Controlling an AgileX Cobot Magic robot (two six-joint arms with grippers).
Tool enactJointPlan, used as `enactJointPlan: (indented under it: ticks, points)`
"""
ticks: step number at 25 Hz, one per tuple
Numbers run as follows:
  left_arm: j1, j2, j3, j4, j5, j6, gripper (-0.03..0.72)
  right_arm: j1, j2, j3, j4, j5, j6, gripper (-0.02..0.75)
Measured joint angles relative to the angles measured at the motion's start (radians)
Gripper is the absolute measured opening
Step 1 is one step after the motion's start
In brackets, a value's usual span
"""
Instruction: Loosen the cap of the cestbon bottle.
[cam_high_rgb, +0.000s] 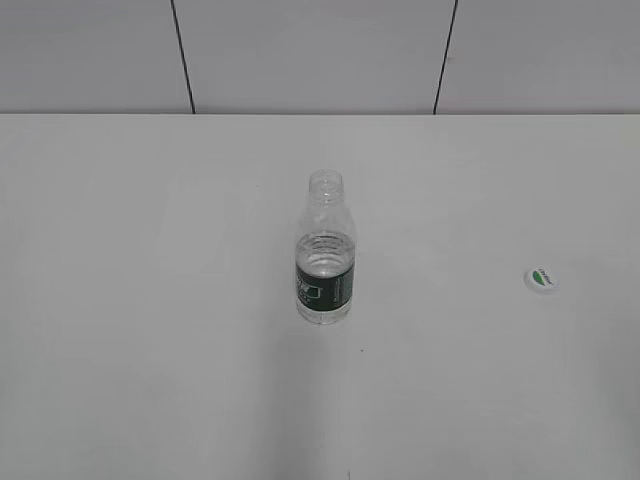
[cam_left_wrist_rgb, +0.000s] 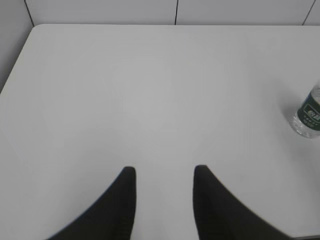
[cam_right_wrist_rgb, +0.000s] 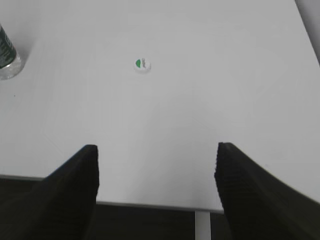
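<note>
The cestbon bottle (cam_high_rgb: 325, 262) stands upright mid-table with its threaded neck bare, clear with a dark green label. Its lower part also shows at the right edge of the left wrist view (cam_left_wrist_rgb: 308, 114) and the left edge of the right wrist view (cam_right_wrist_rgb: 8, 56). The white cap (cam_high_rgb: 541, 279) with a green leaf mark lies flat on the table to the bottle's right, also in the right wrist view (cam_right_wrist_rgb: 142, 64). My left gripper (cam_left_wrist_rgb: 164, 172) is partly closed and empty, far left of the bottle. My right gripper (cam_right_wrist_rgb: 156, 152) is open and empty over the table's front edge, short of the cap.
The white table (cam_high_rgb: 150, 300) ends at a grey panelled wall (cam_high_rgb: 300, 50) at the back. Its front edge (cam_right_wrist_rgb: 150, 204) shows in the right wrist view, with dark space and a white table leg below. Neither arm shows in the exterior view.
</note>
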Motion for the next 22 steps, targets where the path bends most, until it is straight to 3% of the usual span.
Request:
enactJointPlan:
  ticks: [12, 22]
  points:
    - [0.006, 0.0, 0.012, -0.003, -0.019, 0.001, 0.237, 0.0, 0.0, 0.021, -0.006, -0.049, 0.008, 0.559]
    - [0.142, 0.0, 0.012, -0.005, -0.019, 0.001, 0.237, 0.0, 0.0, 0.021, -0.006, -0.05, 0.01, 0.559]
